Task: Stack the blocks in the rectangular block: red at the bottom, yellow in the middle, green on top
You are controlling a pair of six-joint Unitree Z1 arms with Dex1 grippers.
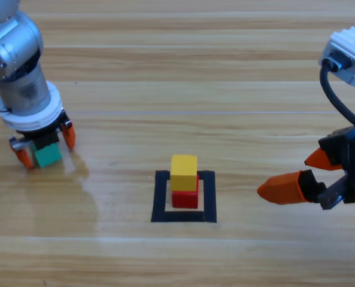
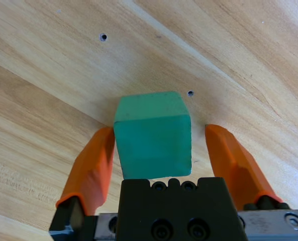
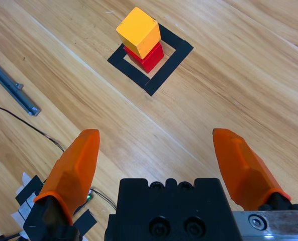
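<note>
Left gripper point(image 1: 44, 145) is standing at the counter's point(image 1: 165, 72) left side with the green cube point(image 2: 153, 134) sitting between its jaws, touching one jaw while a gap shows at the other, so not clamped. Yellow cube point(image 1: 184, 172) is resting on the red cube point(image 1: 185, 198) inside the black tape square point(image 1: 209, 197). Right gripper point(image 1: 306, 173) is waiting at the right edge, jaws spread wide and holding nothing.

from above we look down on the table point(image 1: 165, 72); both wrist cameras look along their jaws; right shares the yellow cube point(image 3: 138, 32).
</note>
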